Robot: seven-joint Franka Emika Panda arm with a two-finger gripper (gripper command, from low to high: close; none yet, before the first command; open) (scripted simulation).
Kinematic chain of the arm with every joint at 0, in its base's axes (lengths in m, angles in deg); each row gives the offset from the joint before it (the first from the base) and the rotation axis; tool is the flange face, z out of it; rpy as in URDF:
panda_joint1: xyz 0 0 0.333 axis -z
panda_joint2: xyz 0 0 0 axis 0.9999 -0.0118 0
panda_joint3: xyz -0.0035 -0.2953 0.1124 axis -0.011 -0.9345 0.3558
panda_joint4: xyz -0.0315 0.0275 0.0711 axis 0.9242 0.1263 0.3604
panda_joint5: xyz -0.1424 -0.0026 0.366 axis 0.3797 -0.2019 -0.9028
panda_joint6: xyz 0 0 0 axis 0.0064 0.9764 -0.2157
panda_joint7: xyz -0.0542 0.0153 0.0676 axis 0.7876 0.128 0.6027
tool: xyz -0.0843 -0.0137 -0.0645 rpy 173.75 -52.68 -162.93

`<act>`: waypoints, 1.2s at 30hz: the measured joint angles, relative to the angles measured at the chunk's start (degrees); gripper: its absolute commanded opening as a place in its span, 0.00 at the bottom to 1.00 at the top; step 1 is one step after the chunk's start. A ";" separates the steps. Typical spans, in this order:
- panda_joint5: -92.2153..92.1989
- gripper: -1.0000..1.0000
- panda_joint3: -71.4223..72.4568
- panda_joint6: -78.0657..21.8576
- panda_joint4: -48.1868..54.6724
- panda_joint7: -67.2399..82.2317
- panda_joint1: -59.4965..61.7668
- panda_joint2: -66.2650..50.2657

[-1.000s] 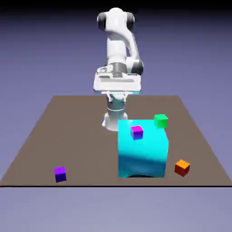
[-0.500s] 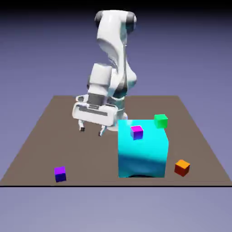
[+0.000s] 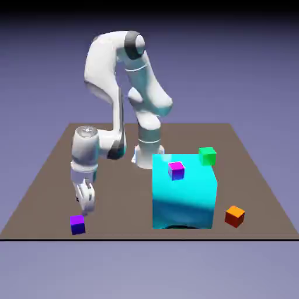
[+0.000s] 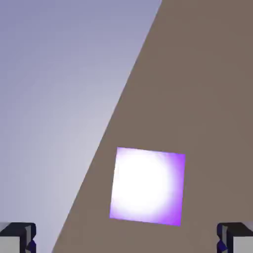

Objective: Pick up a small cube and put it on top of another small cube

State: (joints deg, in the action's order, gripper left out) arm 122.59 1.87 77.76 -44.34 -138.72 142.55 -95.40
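At the near left of the table [image 3: 117, 204], seen in the exterior view, the claw [image 3: 86, 210] is now down close to the violet-blue cube [image 3: 77, 225]. A second ago it was back by the robot's base, high above the far side; half a second ago it was partway out, tilted and still well apart from the cube. Now it points downward just beside it, so the reach looks nearly done and the pick itself seems to be the step in hand.

The claw is spread wide with nothing pinched. In the hand view the cube's bright top lies between the two fingertips' lines but ahead of them, so some shift and a further descent are probably called for before closing. The top also looks slightly turned against the fingers, and a hasty close could nudge it toward the table's near edge, which runs close by.

The cube has not moved, nor has anything else: the magenta-pink cube [image 3: 176, 171] and the green cube [image 3: 207, 156] appear against the cyan block [image 3: 183, 195], to the right, and the orange cube [image 3: 235, 216] sits at the near right. No stack is made; which cube is to be the base, I cannot tell.
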 measured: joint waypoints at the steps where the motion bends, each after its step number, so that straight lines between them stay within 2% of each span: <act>1: 0.00 0.50 0.00 0.00 0.00 0.00 0.00 0.00; 5: 6.25 0.50 -6.10 4.72 3.64 -4.76 -4.46 -8.30; 6: 7.42 0.00 -7.25 5.60 4.32 -5.65 -5.30 -9.85; 8: 7.42 0.00 -7.25 5.62 4.32 -5.65 -5.30 -9.85; 13: -0.42 0.00 0.08 -0.29 -0.13 -0.09 -0.51 0.52; 36: -38.21 0.00 6.75 -32.05 -11.99 -9.22 -47.59 48.28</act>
State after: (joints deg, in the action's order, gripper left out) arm 84.38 8.62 45.71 -56.33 -147.94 94.96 -47.13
